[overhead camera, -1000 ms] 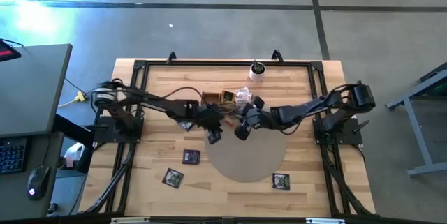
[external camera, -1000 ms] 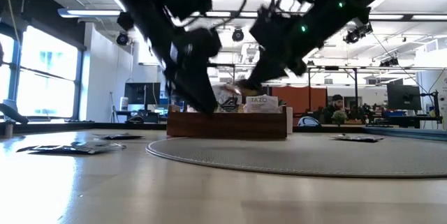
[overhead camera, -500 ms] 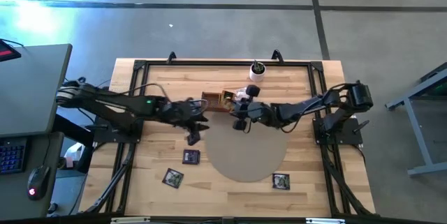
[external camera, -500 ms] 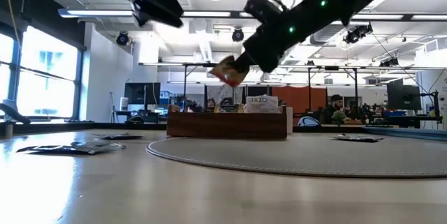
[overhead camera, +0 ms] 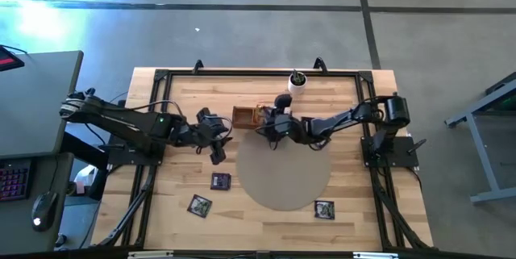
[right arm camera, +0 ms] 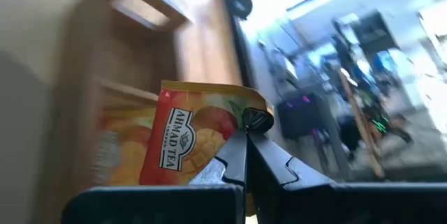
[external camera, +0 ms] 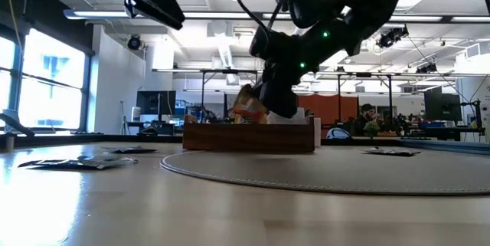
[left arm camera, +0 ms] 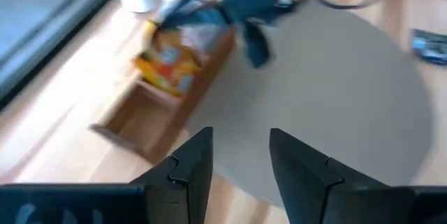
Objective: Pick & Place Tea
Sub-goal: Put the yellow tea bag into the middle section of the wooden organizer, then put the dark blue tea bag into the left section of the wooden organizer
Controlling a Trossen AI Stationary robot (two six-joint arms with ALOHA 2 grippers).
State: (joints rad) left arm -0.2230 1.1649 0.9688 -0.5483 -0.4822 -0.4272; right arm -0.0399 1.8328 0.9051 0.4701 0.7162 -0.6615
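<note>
We counted three dark printed square tea sachets (overhead camera: 220,181) lying flat on the pale wooden table (overhead camera: 355,210), outside the round grey mat (overhead camera: 282,180). The right gripper (right arm camera: 246,139) was clenched on one glossy orange-and-yellow foil sachet (right arm camera: 183,155) over the small brown wooden box (overhead camera: 244,116) holding more sachets. The left gripper (left arm camera: 237,155) hovered beside that box, its two dark fingers parted and empty.

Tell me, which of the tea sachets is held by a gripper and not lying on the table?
The orange sachet, pinched by the right gripper above the wooden box. The dark sachets lie flat on the table.
</note>
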